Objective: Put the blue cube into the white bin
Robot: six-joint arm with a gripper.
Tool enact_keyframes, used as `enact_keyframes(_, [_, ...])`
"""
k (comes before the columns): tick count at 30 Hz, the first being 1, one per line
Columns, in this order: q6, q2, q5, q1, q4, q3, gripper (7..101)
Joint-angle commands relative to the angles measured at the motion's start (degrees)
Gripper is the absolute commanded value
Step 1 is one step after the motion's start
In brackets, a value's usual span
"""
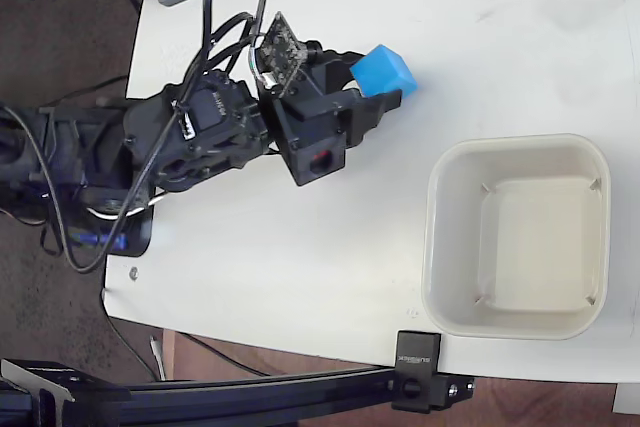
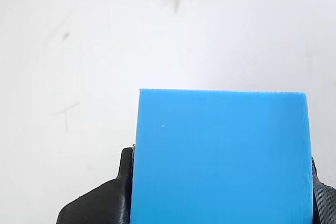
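Gripper: the gripper was closed on the blue cube, a black finger pressed against each of two opposite sides, as the fixed view showed.
Blue cube: it sat clamped at the tip of the arm, over the upper middle of the worktop, nearer the far edge than the near edge in the fixed view.
Cube up close: in the wrist view the blue cube filled the lower middle and right of the picture, its flat face toward the camera, with a black finger showing at its left side and a sliver of the other at its right.
White bin: the white bin stood on the worktop near the right edge and close to the near edge in the fixed view, its mouth up and its floor bare.
Cube and bin: the cube was well apart from the bin, up and to the left of the bin's rim in the fixed view.
Worktop: white, with faint scuff marks in the wrist view behind the cube.
Clamp: a black clamp gripped the near edge of the worktop, just below the bin.
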Motion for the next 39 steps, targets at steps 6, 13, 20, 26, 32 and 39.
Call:
enact_keyframes(6, [1.67, 0.7, 5.27, 8.17, 16.35, -27.51, 41.9])
enact_keyframes(13, [8.17, -13.71, 3.34, 15.03, 10.37, -43.33, 42.2])
enact_keyframes(20, [10.02, -19.69, 2.02, 16.44, 6.68, -46.85, 44.9])
enact_keyframes(26, [11.78, -19.6, 1.76, 14.94, 6.77, -47.02, 83.3])
enact_keyframes(32, [11.6, -16.88, 2.72, 13.36, 8.26, -45.7, 100.3])
enact_keyframes(39, [10.02, -4.48, 5.89, 12.48, 7.65, -32.26, 100.3])
